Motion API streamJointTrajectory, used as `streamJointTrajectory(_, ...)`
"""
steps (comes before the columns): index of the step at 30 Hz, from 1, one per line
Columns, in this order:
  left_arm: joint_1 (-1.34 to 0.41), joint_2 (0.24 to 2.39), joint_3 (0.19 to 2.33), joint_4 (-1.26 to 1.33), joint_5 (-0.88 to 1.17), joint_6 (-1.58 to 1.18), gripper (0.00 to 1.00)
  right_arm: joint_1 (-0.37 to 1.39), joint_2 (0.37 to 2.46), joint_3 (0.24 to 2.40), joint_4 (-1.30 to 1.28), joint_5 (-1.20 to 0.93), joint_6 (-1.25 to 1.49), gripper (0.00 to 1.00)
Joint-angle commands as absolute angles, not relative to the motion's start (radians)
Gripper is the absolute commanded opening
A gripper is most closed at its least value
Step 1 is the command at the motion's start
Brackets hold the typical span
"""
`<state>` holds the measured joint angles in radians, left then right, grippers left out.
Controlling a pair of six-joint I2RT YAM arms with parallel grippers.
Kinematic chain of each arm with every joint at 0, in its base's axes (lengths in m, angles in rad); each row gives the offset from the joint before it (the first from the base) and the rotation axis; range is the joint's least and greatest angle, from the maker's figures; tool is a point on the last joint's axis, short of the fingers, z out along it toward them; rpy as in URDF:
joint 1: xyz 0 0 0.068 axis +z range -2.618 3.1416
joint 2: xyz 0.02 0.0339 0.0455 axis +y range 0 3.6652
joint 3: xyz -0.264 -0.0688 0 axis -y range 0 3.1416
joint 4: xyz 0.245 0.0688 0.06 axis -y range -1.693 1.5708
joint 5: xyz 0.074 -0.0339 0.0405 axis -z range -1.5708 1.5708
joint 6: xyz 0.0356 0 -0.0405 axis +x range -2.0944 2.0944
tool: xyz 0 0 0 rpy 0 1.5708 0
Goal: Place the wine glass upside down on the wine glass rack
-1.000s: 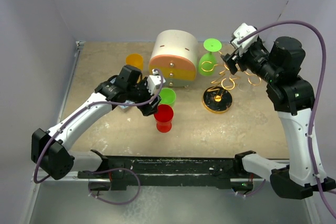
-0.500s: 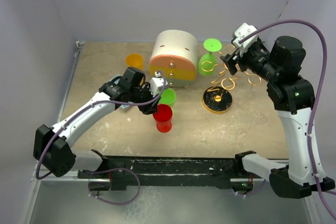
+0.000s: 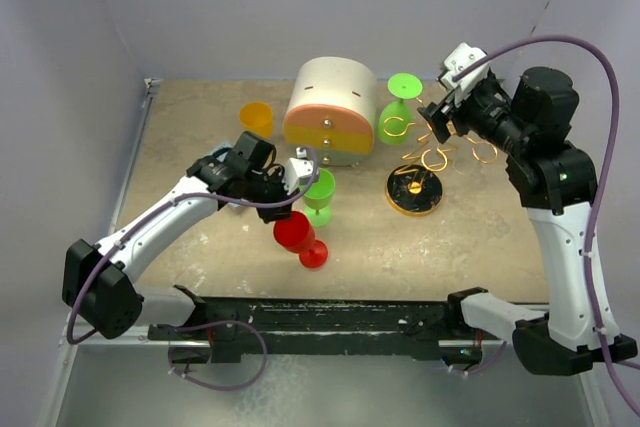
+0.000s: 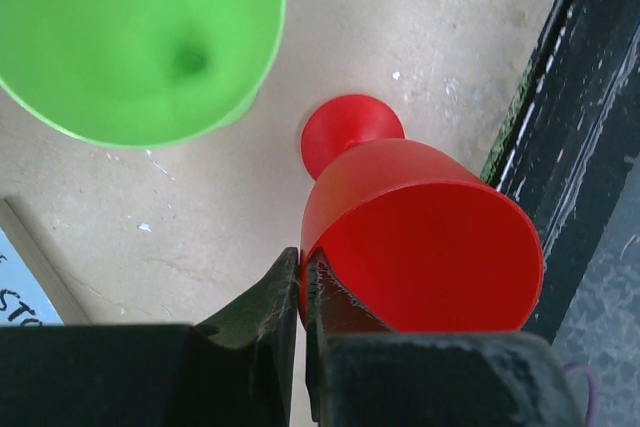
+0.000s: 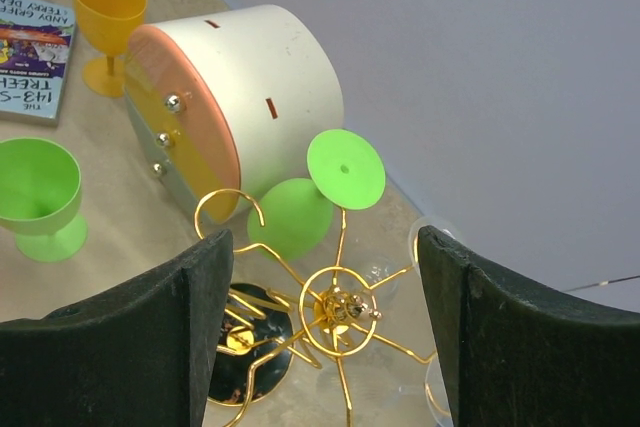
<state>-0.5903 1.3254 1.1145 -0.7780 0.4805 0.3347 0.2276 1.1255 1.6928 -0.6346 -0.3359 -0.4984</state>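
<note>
Top external view, biggest first: the round drawer box [image 3: 330, 112] fills the table's 12 o'clock. At its 4 o'clock stands the gold rack [image 3: 415, 190], one green glass [image 3: 404, 84] already hanging bowl-down from it, so the remaining loops look like my target. My right claw [image 3: 438, 122] hovers spread wide and empty at the rack's 12 o'clock, probably ready to help. My left claw [image 4: 303, 269] pinches the rim of the tilted red wine glass [image 3: 293, 232] at the rack's 8 o'clock, a hold that I judge leaves the stem free for a loop.
</note>
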Motion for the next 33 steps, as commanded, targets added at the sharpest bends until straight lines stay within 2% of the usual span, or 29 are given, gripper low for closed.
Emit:
streamJointTrajectory(1,-0.595,1.282,1.150,-0.853,0.515,0.426,0.05,0.221,1.139,1.717,-0.624,-0.355,-0.482,0.77)
streamJointTrajectory(3,-0.595,1.263,1.156,-0.872,0.523,0.452,0.00,0.221,1.144,1.721,-0.627,-0.359,-0.485,0.77)
streamJointTrajectory(10,-0.595,1.190,1.246,-0.984,0.623,0.552,0.00,0.216,1.154,1.723,-0.635,-0.395,-0.470,0.78)
streamJointTrajectory(16,-0.593,1.133,1.405,-1.136,0.738,0.630,0.00,0.183,1.160,1.745,-0.661,-0.540,-0.446,0.80)
streamJointTrajectory(21,-0.594,1.085,1.557,-1.087,0.785,0.535,0.00,0.163,1.140,1.687,-0.596,-0.695,-0.377,0.80)
streamJointTrajectory(24,-0.577,1.103,1.676,-1.028,0.736,0.441,0.00,0.163,1.158,1.653,-0.515,-0.791,-0.243,0.77)
streamJointTrajectory(30,-0.505,1.174,1.828,-0.835,0.464,0.208,0.00,0.164,1.162,1.651,-0.404,-0.823,-0.076,0.77)
streamJointTrajectory(33,-0.500,1.203,1.886,-0.765,0.390,0.173,0.00,0.165,1.185,1.643,-0.370,-0.844,0.009,0.77)
